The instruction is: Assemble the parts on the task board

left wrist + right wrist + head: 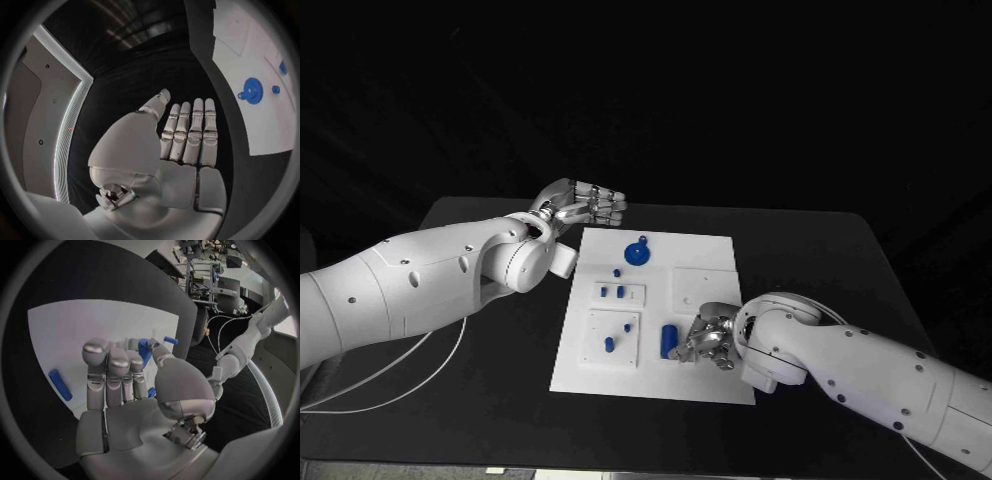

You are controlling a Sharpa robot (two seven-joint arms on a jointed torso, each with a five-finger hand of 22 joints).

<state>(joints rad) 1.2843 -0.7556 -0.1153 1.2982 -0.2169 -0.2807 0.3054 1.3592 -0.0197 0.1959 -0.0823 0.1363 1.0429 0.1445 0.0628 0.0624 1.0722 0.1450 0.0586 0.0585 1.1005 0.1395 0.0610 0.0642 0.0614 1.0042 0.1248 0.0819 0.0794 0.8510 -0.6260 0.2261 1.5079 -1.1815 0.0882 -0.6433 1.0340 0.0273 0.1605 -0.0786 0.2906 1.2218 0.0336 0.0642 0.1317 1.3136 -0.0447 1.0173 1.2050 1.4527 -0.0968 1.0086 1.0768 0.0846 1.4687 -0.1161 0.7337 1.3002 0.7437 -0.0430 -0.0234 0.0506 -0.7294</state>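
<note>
The left hand (593, 203) is kept at the far left corner of the task board (711, 250), just off its edge, with the fingers straight and side by side and nothing held in it; probably it is parked there so that the board is left free. On the board, a round blue part (636, 253) is seen near the far edge, small blue parts (610, 292) in the middle, and a blue peg (669, 341) lying near the front. The right hand (708, 338) is lowered just beside this peg, on its right side. Its fingers are curled over another blue part (144, 351), but it cannot be told if this part is really gripped.
</note>
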